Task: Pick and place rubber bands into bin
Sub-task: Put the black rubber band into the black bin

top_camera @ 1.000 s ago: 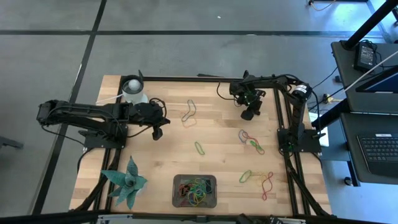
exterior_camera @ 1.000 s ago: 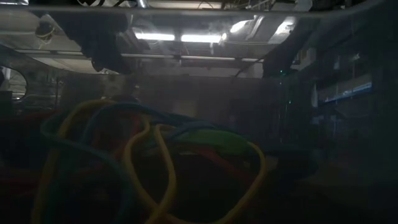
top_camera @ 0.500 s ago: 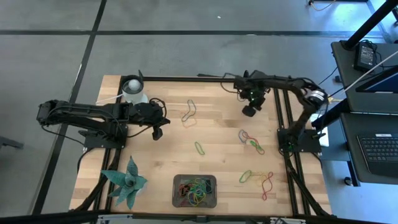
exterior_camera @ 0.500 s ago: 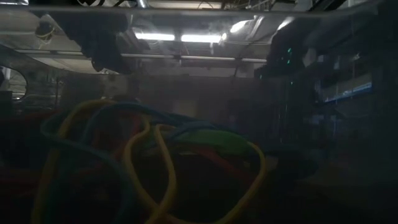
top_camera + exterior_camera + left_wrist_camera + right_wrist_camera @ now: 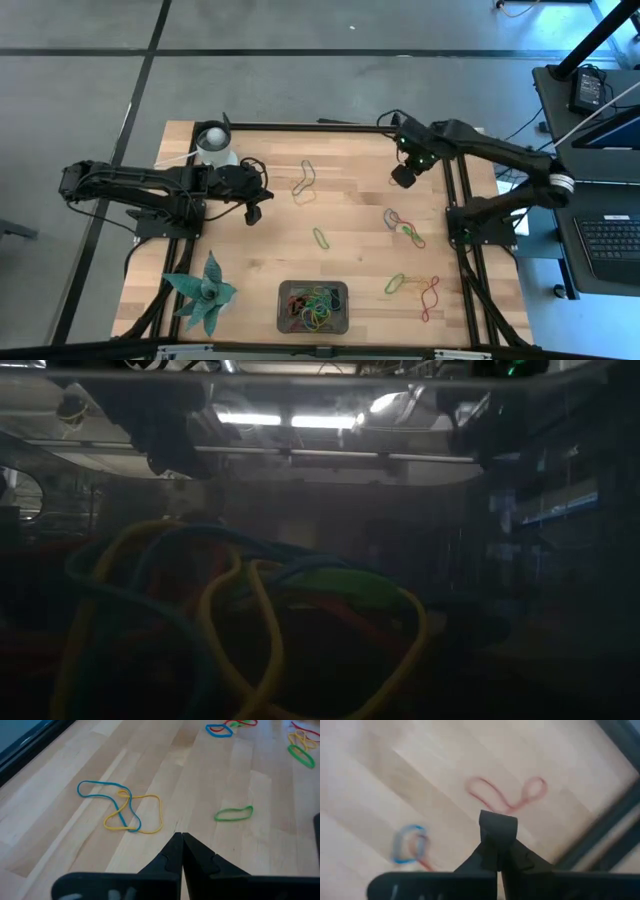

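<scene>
Wooden bench (image 5: 350, 215) strewn with loose rubber bands (image 5: 406, 228), bin (image 5: 313, 306) at front edge part filled; right tool (image 5: 404, 178) pinched shut, holding a red band, raised near far-right corner, just after a pick—next: open, release the band; left tool (image 5: 253, 214) shut, idle.

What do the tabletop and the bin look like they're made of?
Tabletop: pale wood, apparently butcher-block; visible grain and plank seams, low-sheen finish.
Bin: dark grey, rounded corners, raised rim; probably moulded plastic, though painted metal can't be ruled out.
</scene>
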### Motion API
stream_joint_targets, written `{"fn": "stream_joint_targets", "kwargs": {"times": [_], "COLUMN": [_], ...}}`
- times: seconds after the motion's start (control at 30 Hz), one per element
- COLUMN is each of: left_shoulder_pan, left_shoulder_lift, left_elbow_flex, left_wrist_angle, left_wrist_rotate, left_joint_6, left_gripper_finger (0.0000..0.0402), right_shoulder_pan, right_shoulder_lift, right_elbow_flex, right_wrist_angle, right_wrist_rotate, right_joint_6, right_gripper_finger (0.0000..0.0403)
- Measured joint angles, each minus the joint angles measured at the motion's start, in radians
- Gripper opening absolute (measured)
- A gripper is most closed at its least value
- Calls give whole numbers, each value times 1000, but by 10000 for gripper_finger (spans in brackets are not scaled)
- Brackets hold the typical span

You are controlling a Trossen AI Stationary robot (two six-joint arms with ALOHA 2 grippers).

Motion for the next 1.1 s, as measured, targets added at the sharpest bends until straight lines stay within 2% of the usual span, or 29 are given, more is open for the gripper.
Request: {"fn": "stream_joint_targets", "kwargs": {"times": [0.17,0.3,0.43,0.5,0.67,0.93,1.1], "left_shoulder_pan": [0,0,0,0,0,0,0], "left_shoulder_lift": [0,0,-2,-3,-11,-14,-22], "left_elbow_flex": [0,0,0,0,0,0,0], "left_wrist_angle": [0,-12,-15,-16,-17,-65,-124], "left_wrist_rotate": [0,0,0,0,12,42,63], "left_joint_6": [76,152,252,302,377,375,362], "left_gripper_finger": [2,2,2,2,2,2,2], "right_shoulder_pan": [186,359,524,590,703,787,822], "right_shoulder_lift": [-50,-42,-4,39,214,565,726], "right_elbow_flex": [0,0,8,52,266,676,850], "right_wrist_angle": [95,275,504,542,490,330,238], "right_wrist_rotate": [2,8,105,163,247,248,233], "right_joint_6": [132,197,235,278,331,356,422], "right_gripper_finger": [2,2,1,1,1,0,0]}}
